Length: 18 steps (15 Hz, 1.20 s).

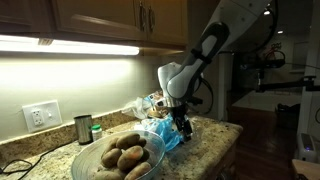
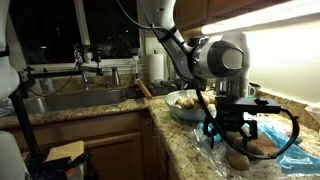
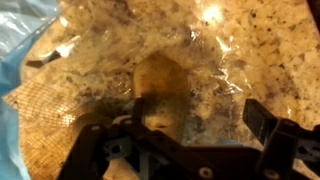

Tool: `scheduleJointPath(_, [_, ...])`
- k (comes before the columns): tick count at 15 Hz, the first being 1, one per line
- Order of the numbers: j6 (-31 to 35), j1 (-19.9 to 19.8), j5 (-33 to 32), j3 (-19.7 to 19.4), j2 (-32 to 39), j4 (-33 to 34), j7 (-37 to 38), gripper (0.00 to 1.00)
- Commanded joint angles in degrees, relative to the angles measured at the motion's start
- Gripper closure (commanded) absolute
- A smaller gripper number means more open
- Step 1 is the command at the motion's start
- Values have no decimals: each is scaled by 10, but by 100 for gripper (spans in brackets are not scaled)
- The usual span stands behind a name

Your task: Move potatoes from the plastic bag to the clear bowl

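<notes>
Several potatoes point(image 1: 122, 157) lie in the clear bowl point(image 1: 78, 162), well apart from the fingers. The gripper point(image 3: 172, 120) hangs spread wide, grasping nothing; between its fingers a potato point(image 3: 160, 82) rests on the plastic bag point(image 3: 20, 40), not yet moved

A metal cup point(image 1: 83, 128) and a small green-topped container point(image 1: 96, 131) are seen at the back edge of the granite worktop point(image 1: 215, 138), near a wall outlet point(image 1: 41, 116). A sink point(image 2: 70, 100) with a faucet point(image 2: 82, 65) is set into the adjoining run.
</notes>
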Motion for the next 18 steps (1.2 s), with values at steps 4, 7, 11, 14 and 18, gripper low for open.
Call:
scheduleJointPath(4, [7,-13,4,1,1,1,-28,0])
scheduleJointPath(7, [13,-17,6,0,3,2,-38,0])
scheduleJointPath(11, [23,-23,9,0,3,3,-48,0])
scheduleJointPath(14, [26,-26,12,1,4,4,-55,0])
scheduleJointPath(18, [38,-26,14,1,8,6,-58,0])
